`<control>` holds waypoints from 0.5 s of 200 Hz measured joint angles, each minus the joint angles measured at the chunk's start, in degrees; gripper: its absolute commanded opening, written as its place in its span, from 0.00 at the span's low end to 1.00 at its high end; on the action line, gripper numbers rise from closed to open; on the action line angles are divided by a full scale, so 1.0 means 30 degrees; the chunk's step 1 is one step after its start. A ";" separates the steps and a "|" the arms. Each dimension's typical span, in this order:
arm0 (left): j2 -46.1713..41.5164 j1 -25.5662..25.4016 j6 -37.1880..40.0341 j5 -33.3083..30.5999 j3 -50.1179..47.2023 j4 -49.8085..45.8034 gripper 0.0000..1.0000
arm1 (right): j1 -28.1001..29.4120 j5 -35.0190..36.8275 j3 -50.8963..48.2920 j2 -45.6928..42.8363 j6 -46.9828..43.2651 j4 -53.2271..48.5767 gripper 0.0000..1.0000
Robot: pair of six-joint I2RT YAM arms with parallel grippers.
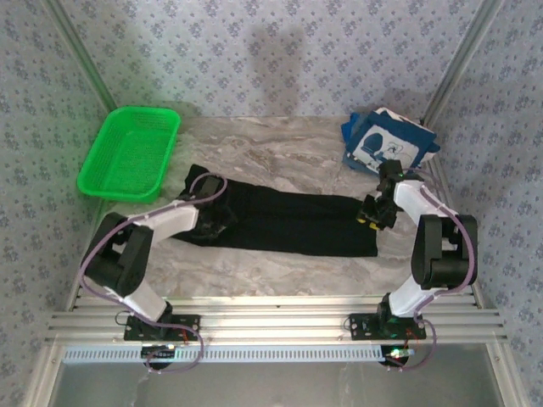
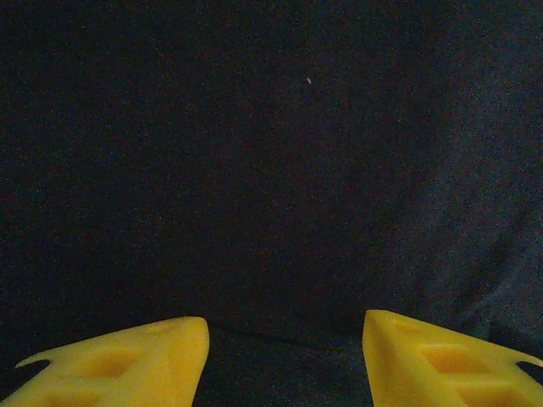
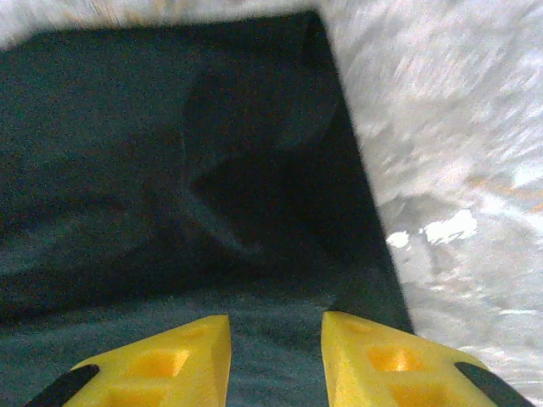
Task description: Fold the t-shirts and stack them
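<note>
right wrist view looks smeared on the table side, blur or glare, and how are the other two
Right wrist: the marble table is streaked with motion blur, plus a white glare patch; the black t-shirt looks soft. Left wrist: very dim, the cloth shows little texture, yellow fingers bright. Top external: sharp, evenly lit, soft shadows on the back wall.

black t-shirt [image 1: 288, 222]: long strip across centre | navy t-shirt [image 1: 389, 142]: back right | green basket [image 1: 129, 153]: back left
</note>
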 measured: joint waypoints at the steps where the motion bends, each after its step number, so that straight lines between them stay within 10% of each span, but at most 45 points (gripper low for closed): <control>1: 0.0044 0.0007 0.0000 -0.0015 0.0058 -0.0036 0.53 | 0.0022 -0.0007 -0.0058 0.0000 0.0051 0.0029 0.33; 100: 1.0418 0.1151 0.4364 -0.0372 1.4906 -0.4306 0.52 | 0.4160 -0.0903 -0.5078 -0.3016 0.4707 0.1355 0.27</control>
